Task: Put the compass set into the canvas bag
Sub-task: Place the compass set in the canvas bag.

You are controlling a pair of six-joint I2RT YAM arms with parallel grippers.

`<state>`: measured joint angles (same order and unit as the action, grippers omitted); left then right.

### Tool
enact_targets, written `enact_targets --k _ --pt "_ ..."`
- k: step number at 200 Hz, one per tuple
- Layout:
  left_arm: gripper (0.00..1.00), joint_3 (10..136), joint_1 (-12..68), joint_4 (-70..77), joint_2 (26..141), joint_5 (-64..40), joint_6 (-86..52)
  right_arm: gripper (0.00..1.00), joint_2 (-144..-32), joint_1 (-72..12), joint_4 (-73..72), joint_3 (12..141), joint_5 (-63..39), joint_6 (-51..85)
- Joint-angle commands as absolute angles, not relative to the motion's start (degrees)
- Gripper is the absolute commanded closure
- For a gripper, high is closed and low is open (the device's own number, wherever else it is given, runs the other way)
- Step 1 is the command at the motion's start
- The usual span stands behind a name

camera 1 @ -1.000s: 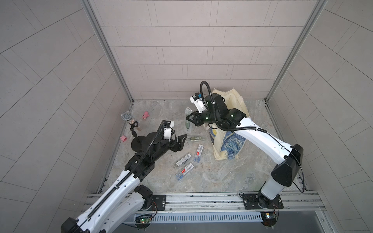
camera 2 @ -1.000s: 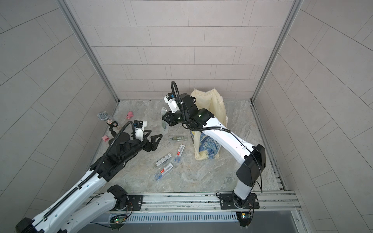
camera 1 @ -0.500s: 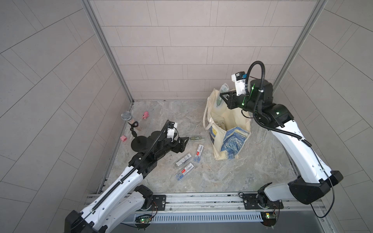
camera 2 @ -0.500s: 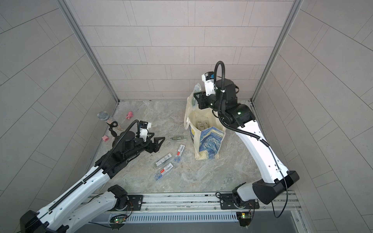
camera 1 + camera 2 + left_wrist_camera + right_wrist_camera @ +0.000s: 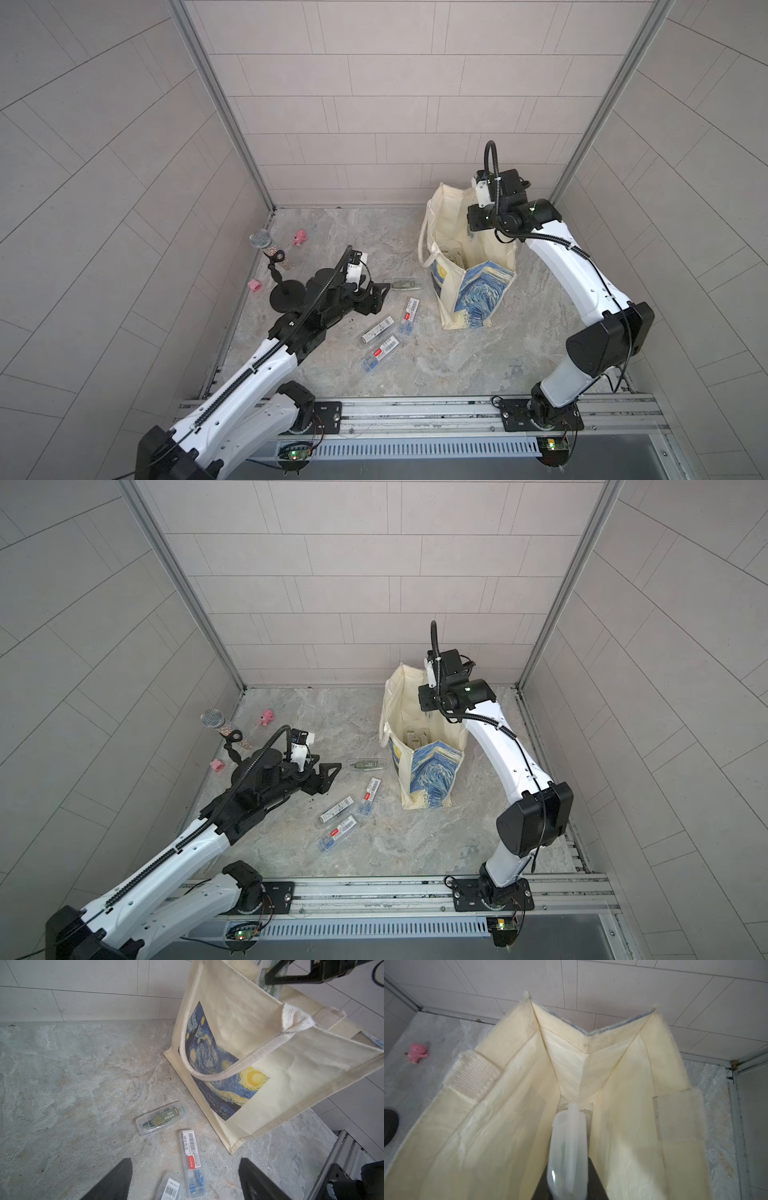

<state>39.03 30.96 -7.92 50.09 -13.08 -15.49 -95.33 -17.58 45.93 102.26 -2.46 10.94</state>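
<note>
Right hand (image 5: 568,1180) is clamped on a clear compass set (image 5: 566,1136), held end-down at the open mouth of the upright canvas bag (image 5: 482,286) at far right, evidently for a clean drop; left hand (image 5: 185,1160) stands wide and empty, low over the counter (image 5: 62,1084) near a green-labelled case (image 5: 162,1119).

Left arm (image 5: 266,365) stretched low from the near-left base toward centre, left pincer (image 5: 184,1164) jaws wide apart, holding nothing; right arm (image 5: 577,282) elbow raised at near right, forearm reaching far, right pincer (image 5: 569,1184) pointing down, clamped on the compass set (image 5: 566,1136).
</note>
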Motion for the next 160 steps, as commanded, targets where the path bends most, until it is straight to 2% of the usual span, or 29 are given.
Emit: enact_targets --k 1,91,160 --pt "0.14 40.9 31.2 -8.7 50.2 -12.5 -15.2 1.00 -95.5 -18.2 48.2 102.0 0.3 9.9" --pt "0.14 41.3 31.2 -10.0 50.7 -11.2 -14.6 1.00 -100.6 -18.2 45.6 94.2 -0.1 12.0" --pt "0.14 41.1 31.1 -10.4 50.8 -10.0 -14.7 0.98 -110.0 -18.1 52.9 101.0 0.6 13.6"
